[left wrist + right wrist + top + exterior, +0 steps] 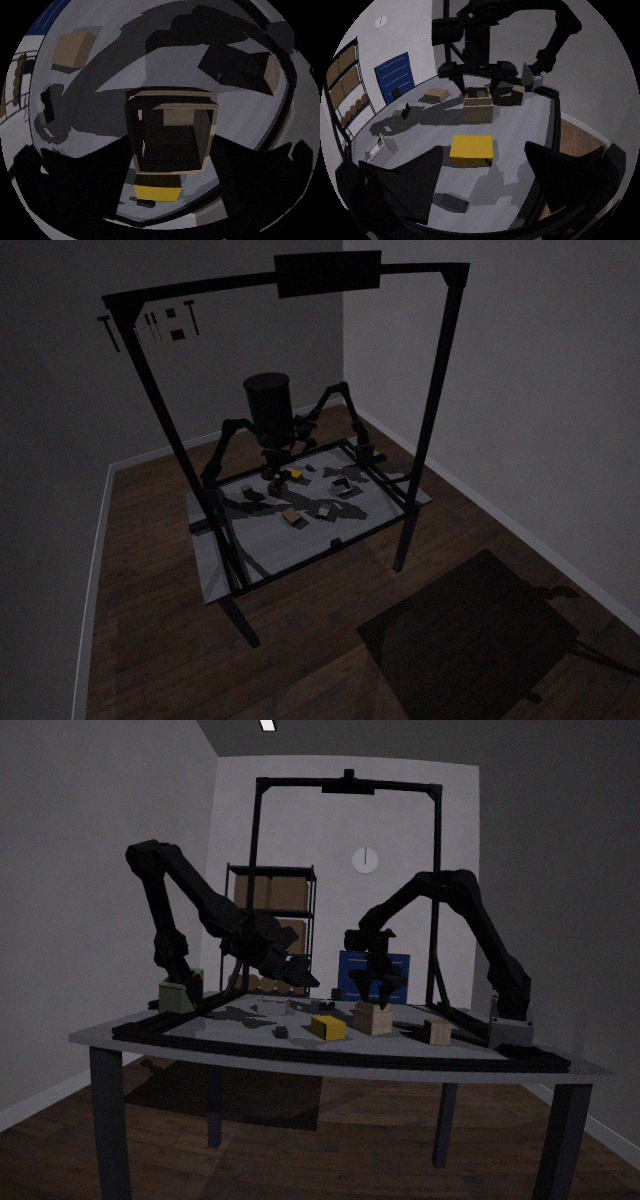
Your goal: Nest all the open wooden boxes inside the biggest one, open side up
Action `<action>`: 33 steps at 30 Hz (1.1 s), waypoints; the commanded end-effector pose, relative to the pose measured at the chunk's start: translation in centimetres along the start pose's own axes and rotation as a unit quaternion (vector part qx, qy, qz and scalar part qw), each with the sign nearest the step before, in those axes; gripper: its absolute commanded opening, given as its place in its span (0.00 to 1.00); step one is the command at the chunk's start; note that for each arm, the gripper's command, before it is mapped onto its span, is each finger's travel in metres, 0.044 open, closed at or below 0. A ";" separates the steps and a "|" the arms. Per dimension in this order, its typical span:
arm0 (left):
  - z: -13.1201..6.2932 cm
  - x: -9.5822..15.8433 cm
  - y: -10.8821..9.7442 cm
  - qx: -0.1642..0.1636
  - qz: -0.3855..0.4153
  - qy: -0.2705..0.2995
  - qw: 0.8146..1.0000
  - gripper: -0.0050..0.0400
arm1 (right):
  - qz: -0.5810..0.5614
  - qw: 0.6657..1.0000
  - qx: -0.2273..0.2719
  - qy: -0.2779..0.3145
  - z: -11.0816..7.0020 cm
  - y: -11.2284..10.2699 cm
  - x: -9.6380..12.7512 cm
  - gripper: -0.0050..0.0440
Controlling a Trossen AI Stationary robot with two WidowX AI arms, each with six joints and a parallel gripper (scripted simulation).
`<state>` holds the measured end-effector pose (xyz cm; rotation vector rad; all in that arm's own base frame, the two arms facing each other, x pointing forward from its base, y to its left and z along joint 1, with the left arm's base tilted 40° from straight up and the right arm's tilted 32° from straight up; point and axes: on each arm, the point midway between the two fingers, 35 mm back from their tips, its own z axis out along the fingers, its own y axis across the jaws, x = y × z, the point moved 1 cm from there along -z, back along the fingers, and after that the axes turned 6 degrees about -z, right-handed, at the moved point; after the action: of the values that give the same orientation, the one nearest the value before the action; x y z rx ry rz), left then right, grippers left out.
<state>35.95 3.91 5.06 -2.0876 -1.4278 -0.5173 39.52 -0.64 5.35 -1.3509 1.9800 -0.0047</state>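
- Under the left pincer [279, 479] [372, 1004] [169, 142] [477, 91], clamped on a small box [368, 1005] [212, 125]: a bigger box [277, 491] [373, 1023] [478, 115] on the grey table [268, 552] [206, 1030] [115, 80] [440, 131].
- Before the right pincer [312, 982] [484, 148], fingers apart: a yellow block [295, 474] [327, 1027] [157, 193] [471, 150].
- Beyond both, a blue cabinet [399, 968] [394, 80] and wall clock [364, 860] [381, 21].

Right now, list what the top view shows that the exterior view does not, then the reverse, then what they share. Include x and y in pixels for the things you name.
Top view only: the hammer [193, 317] on the wall, and the tan block [291, 515] on the table.

Exterior view only: the wall clock [359, 863], the shelf rack [271, 870] with its cartons, the blue cabinet [344, 978] and the ceiling light [267, 725].

Both: the yellow block [295, 474] [329, 1028], the overhead frame [439, 379] [437, 833], the stacked wooden boxes [277, 492] [372, 1023] and the left gripper [280, 478] [373, 1003] above them.
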 end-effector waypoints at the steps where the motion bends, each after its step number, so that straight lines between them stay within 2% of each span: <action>1: 0.4 -0.1 -0.1 0.004 0.004 0.001 1.000 0.11 | -0.002 1.000 0.000 -0.002 0.0 0.0 0.0 0.92; 33: 0.4 0.1 0.1 0.004 0.004 0.001 1.000 0.11 | -0.002 1.000 0.000 -0.002 0.0 0.0 0.0 0.92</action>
<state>36.03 4.15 4.73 -2.0860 -1.4246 -0.5105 39.52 -0.64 5.35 -1.3509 1.9799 -0.0047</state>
